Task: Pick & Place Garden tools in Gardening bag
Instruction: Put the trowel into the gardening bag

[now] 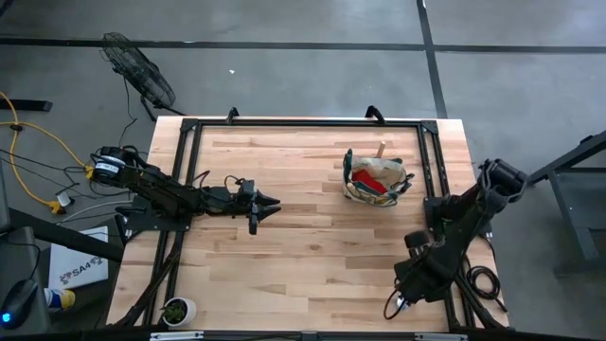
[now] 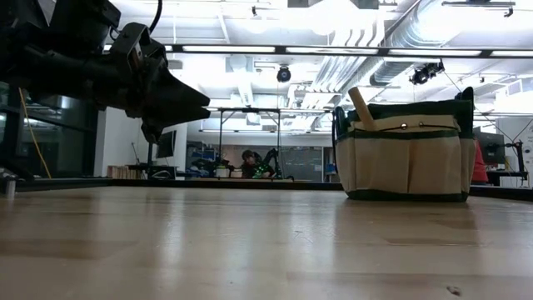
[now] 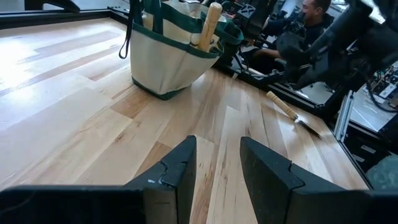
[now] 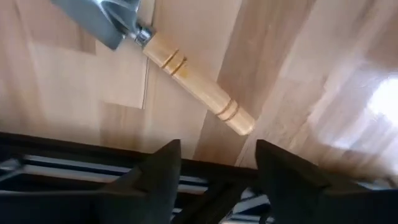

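Note:
The beige gardening bag [image 1: 377, 178] with green trim stands upright on the table's far right part, also in the low view [image 2: 404, 150] and the left wrist view [image 3: 168, 56]. A wooden handle [image 2: 361, 107] sticks up out of it, and a red item [image 1: 367, 180] lies inside. A wooden-handled trowel [image 4: 186, 71] lies flat on the table by the right rail, also seen in the left wrist view [image 3: 283, 104]. My right gripper [image 4: 217, 168] hangs open above it, pointing down, just off the handle's free end. My left gripper [image 1: 265, 204] stands open and level at mid-table, left of the bag.
A black metal frame [image 1: 431, 161] runs around the table, and one rail [image 4: 93, 165] lies right under my right gripper. A small potted plant [image 1: 177, 310] sits at the near left corner. A person [image 3: 311, 12] sits beyond the table. Bare wood lies between the two arms.

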`<state>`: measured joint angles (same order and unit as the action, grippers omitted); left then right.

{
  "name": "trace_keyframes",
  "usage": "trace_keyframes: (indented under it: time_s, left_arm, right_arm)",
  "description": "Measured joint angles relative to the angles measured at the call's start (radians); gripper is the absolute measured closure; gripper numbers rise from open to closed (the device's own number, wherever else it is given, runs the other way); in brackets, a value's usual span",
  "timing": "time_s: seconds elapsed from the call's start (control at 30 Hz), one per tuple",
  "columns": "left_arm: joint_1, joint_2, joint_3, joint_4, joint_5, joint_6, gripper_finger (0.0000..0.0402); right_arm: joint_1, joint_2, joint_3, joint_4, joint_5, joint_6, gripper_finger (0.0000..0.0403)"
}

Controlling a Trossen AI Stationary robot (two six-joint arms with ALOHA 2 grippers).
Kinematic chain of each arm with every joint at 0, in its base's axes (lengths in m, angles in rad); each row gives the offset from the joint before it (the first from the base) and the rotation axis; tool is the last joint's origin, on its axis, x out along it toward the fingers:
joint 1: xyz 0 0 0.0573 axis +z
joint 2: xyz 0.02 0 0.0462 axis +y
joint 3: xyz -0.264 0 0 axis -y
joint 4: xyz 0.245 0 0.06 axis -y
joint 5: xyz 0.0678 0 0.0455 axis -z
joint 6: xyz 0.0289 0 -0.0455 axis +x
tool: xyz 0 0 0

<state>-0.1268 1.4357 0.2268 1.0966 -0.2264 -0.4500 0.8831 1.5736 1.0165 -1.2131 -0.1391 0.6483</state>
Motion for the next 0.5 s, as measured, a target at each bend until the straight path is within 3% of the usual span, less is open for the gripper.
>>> trace_keyframes:
  time_s: [0.13,0.5]
  left_arm:
    - [0.000,0.000,0.000,-0.001,0.000,0.000,0.0279]
    - [0.000,0.000,0.000,-0.001,0.002,0.000,0.0279]
  right_arm:
    - [0.023,0.019,-0.053,0.025,0.010,-0.043,0.0176]
    - [0.035,0.021,-0.111,0.160,0.082,-0.149,0.0175]
